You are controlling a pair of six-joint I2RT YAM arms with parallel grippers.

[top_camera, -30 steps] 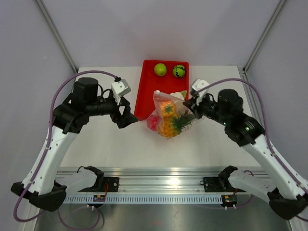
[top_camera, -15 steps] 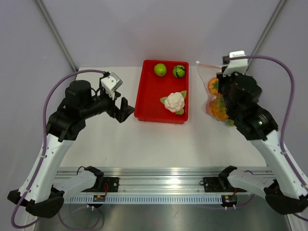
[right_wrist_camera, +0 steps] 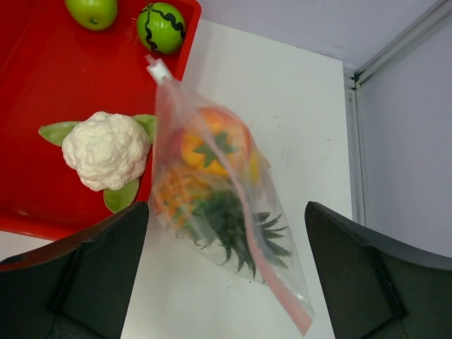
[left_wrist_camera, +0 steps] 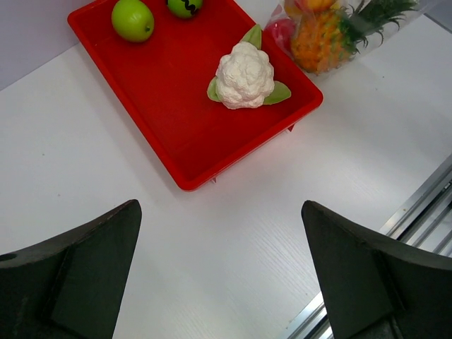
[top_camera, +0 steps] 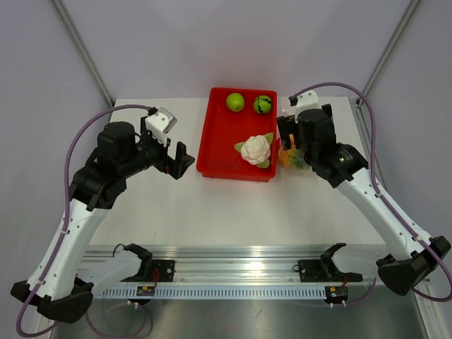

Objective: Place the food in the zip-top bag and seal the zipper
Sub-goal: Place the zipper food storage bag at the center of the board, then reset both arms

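Released, empty: left claw point(left_wrist_camera: 219, 205), right claw point(right_wrist_camera: 226, 205); zip-top bag point(right_wrist_camera: 212, 176) just right of red tray point(right_wrist_camera: 42, 70); cauliflower point(right_wrist_camera: 106, 150) inside tray; likely next: pinch white head, not leaves.

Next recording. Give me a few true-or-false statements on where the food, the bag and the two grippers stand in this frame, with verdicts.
1. The cauliflower lies in the red tray. True.
2. The pineapple lies in the tray. False: it is inside the zip-top bag, which lies on the table to the right of the tray.
3. The right gripper is shut on the bag. False: its jaws stand open above the bag.
4. A green apple and a striped green fruit sit at the tray's far end. True.
5. The left gripper holds the cauliflower. False: its jaws are open and empty.
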